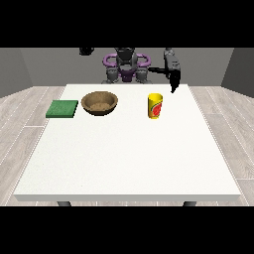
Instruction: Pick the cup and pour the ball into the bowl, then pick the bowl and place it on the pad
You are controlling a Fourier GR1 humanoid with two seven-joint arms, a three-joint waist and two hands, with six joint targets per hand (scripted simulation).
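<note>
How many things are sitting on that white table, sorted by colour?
Green: 1, the pad
Brown: 1, the bowl
Yellow: 1, the cup, with a red and green picture on its side
Total: 3 things on the table. No ball shows from this view.

**Even, soft light over the table**

I see bright, diffuse light on the white table point(129, 158), with no glare. The cup point(155, 106) and bowl point(99, 103) cast hardly any shadow; the bowl's inside is darker.
</note>
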